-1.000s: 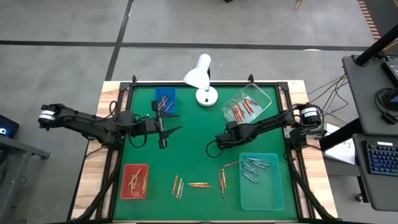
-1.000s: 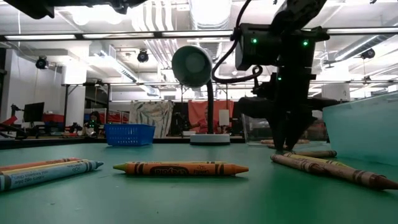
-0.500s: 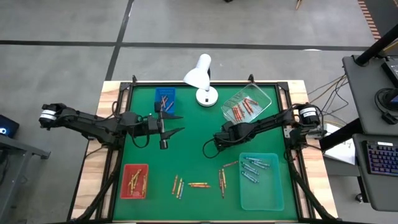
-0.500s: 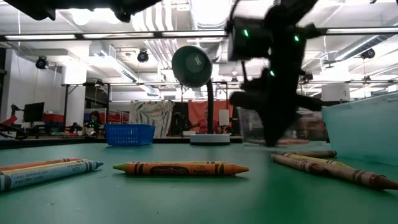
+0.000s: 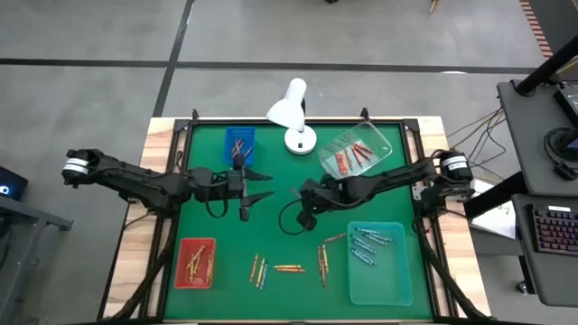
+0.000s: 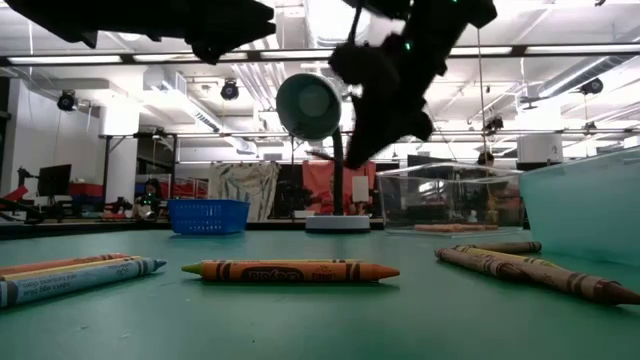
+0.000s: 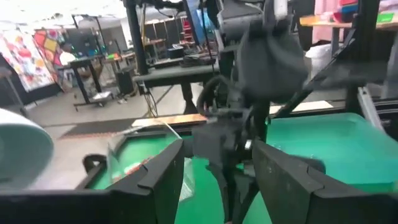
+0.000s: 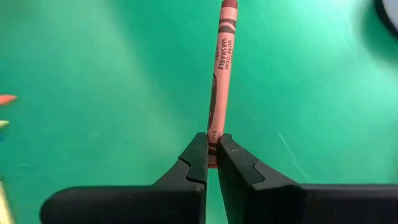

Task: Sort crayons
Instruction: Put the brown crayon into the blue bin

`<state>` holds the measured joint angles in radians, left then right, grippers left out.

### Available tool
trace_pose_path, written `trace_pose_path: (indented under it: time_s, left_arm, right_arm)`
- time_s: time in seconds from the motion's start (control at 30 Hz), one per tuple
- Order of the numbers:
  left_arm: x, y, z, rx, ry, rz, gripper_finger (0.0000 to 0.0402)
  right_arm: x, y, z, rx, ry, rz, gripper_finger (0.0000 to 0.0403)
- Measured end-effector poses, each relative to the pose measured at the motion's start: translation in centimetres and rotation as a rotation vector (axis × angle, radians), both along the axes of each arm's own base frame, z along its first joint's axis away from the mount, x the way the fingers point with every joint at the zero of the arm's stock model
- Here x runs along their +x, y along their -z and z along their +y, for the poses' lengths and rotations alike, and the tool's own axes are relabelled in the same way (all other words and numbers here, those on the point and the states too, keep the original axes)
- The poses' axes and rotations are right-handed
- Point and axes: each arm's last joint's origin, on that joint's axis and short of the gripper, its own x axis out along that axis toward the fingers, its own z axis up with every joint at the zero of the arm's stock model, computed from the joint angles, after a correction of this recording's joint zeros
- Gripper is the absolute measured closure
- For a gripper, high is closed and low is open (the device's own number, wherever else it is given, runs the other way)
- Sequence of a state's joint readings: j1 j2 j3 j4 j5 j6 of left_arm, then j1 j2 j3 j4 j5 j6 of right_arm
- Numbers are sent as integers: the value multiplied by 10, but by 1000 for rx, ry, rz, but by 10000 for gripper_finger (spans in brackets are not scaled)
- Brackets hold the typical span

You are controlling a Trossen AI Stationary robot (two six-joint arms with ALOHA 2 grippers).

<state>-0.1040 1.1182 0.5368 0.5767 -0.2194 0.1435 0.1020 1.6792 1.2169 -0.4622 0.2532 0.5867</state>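
The red crayon (image 8: 221, 68) is in my right gripper (image 8: 211, 155), up in the air over the middle of the green table (image 5: 271, 230). My two dark fingers (image 8: 194, 163) are pinched tight on one end of it, and the rest of the stick pokes straight out past them. I think it is very light and stiff, with a paper wrap that gives a bit of hold, but it is thin and waxy, so it could snap if I squeeze too hard or bump the long end. Holding it at the tip means it could swing or slip; a hold nearer the middle would be steadier. More crayons (image 5: 289, 268) lie loose on the near part of the table, between the red tray (image 5: 181, 247) on the near left and the pale blue tray (image 5: 379, 287) on the near right. The pale blue tray has light blue crayons in it. The clear tray (image 5: 381, 137) at the far right has red crayons (image 5: 349, 159) in it, so I think mine should go there. A small blue basket (image 5: 228, 137) sits at the far left, beside the white lamp (image 5: 291, 106). My left gripper (image 5: 256, 183) waits over the table just left of the middle, with its fingers wide apart and holding nothing.
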Motion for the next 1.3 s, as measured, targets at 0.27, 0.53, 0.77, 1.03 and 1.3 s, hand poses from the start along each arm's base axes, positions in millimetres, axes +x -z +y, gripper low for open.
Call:
trace_pose_path:
  time_s: [0.27,0.53,0.77,1.03,1.3]
  left_arm:
    - [-7,1,-3,-89,69,-35,228]
    - [-26,2,-9,-129,231,-63,228]
    - [-32,16,-9,-193,238,-59,228]
    - [-12,28,-10,-193,201,-148,228]
    - [2,34,-12,-190,209,-276,228]
  right_arm:
    - [8,-11,11,-80,-225,-224,390]
    - [0,-4,11,-196,-329,-559,394]
    - [-5,-11,12,-338,-455,-795,395]
    - [1,-24,12,-393,-514,-849,395]
    - [1,-24,11,-410,-525,-835,394]
